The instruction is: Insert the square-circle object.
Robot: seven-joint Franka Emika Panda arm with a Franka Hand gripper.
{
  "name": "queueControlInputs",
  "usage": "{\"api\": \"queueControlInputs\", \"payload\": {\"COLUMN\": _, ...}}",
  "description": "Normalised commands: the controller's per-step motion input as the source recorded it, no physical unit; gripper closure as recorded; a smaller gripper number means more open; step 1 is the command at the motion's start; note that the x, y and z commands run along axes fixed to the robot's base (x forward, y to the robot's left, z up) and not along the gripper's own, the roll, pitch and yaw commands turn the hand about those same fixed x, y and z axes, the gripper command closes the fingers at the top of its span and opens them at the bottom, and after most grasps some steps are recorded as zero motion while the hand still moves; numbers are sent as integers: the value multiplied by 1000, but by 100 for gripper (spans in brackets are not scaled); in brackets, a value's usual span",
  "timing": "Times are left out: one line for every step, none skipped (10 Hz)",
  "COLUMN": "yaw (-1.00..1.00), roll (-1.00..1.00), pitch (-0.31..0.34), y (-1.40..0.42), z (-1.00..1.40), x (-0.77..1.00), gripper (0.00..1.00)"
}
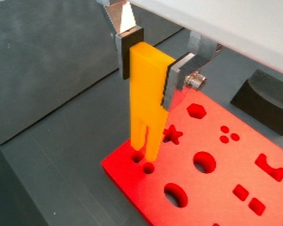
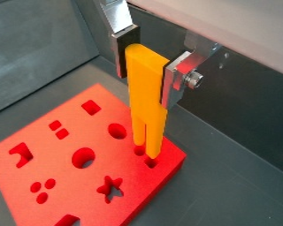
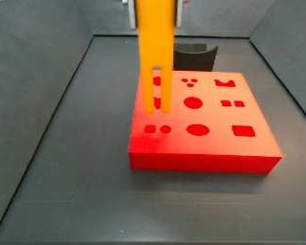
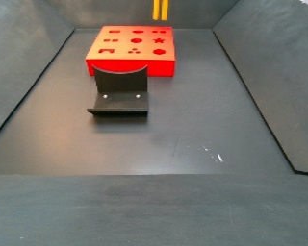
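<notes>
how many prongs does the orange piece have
2, side by side at the lower end of the square-circle object held in the hand, tips above the red block.

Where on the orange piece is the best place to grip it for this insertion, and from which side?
By its flat upper slab, from above, as the gripper does: fingers on the two narrow side edges of the orange piece. It hangs upright, prongs free, pointing down at the red block.
</notes>
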Motion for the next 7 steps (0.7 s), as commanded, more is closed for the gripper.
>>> {"api": "queueControlInputs", "payload": {"yaw": 0, "roll": 23, "pitch": 33, "y": -17, "z": -269, "x": 126, "gripper": 100}}
{"api": "queueControlInputs", "payload": {"yaw": 0, "roll": 53, "pitch": 11, "y": -11, "z": -226, "x": 231, "gripper": 100}}
{"api": "queueControlInputs", "payload": {"yaw": 0, "roll": 54, "pitch": 10, "y": 0, "z": -206, "x": 309, "gripper": 100}}
{"api": "queueControlInputs", "payload": {"yaw": 0, "roll": 87, "pitch": 26, "y": -9, "z": -146, "x": 254, "gripper": 100}}
{"api": "queueControlInputs", "payload": {"yaw": 0, "roll": 113, "pitch": 27, "y": -51, "z": -120, "x": 240, "gripper": 100}}
{"api": "queueControlInputs", "payload": {"yaw": 11, "roll": 164, "pitch": 30, "y": -89, "z": -91, "x": 146, "gripper": 100}}
{"api": "queueControlInputs", "payload": {"yaw": 140, "roll": 217, "pitch": 1, "y": -160, "z": -83, "x": 0, "gripper": 100}}
